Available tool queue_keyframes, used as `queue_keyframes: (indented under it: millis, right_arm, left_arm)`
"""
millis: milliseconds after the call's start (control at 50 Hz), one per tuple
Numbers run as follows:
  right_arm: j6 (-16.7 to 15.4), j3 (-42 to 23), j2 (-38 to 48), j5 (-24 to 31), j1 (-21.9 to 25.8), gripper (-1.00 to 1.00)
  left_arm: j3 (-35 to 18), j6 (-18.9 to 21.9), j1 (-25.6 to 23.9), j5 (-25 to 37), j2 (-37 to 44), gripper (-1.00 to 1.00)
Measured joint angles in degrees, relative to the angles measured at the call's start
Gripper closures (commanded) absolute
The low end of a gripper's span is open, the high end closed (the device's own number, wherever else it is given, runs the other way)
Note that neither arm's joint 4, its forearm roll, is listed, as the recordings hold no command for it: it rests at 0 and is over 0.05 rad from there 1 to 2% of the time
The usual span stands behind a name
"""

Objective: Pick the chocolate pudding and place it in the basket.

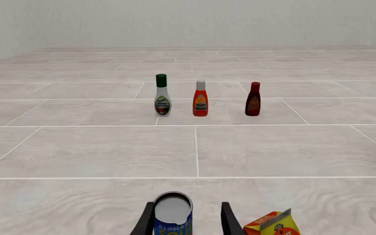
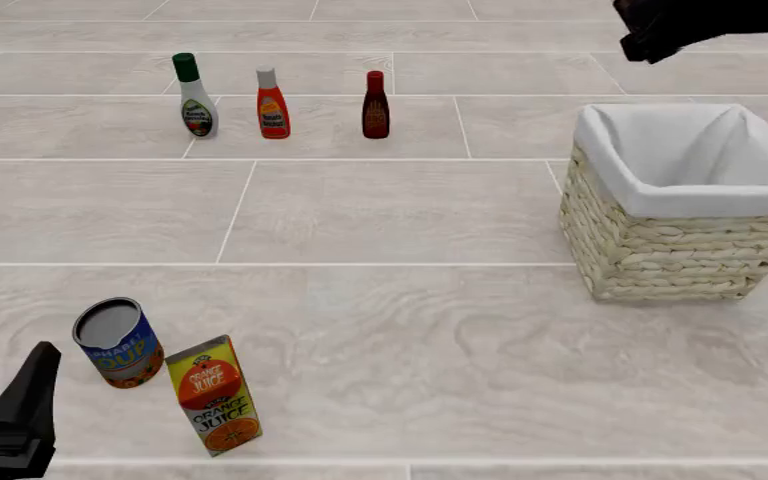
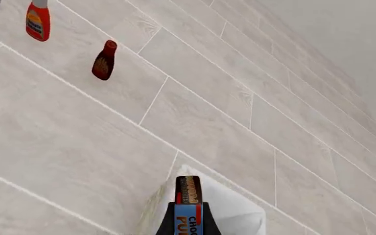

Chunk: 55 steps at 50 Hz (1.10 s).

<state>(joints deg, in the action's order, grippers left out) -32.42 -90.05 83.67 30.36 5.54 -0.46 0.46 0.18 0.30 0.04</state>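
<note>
The chocolate pudding (image 3: 189, 203), a small dark brown carton with a blue band, is clamped between the fingers of my right gripper (image 3: 189, 224), which is shut on it. In the front view that gripper (image 2: 664, 25) hangs high above the far side of the basket (image 2: 684, 215), and the pudding itself is hidden there. A corner of the basket's white lining (image 3: 237, 208) shows just beneath the carton. My left gripper (image 2: 17, 420) rests open at the near left, holding nothing. Its fingers (image 1: 230, 219) frame a can that stands ahead of them.
A blue soup can (image 2: 117, 342) and an orange juice carton (image 2: 215, 395) stand near the left gripper. Three bottles line up at the back: white dressing (image 2: 196, 97), orange sauce (image 2: 272, 103) and dark sauce (image 2: 376, 105).
</note>
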Motion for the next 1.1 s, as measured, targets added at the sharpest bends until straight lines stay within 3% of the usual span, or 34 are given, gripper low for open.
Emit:
queue_keyframes:
  millis: [600, 920, 1100]
  right_arm:
    - [-0.31, -2.03, 2.57, 0.01, -10.39, 1.0]
    - [-1.61, -1.88, 3.89, 0.71, -11.23, 1.0]
    - [-4.07, -2.68, 5.63, 2.9, -11.25, 1.0]
  left_arm:
    - [0.0, 0.0, 0.0, 0.0, 0.0, -1.0]
    - [0.0, 0.0, 0.0, 0.0, 0.0, -1.0]
    - [0.0, 0.0, 0.0, 0.0, 0.0, -1.0]
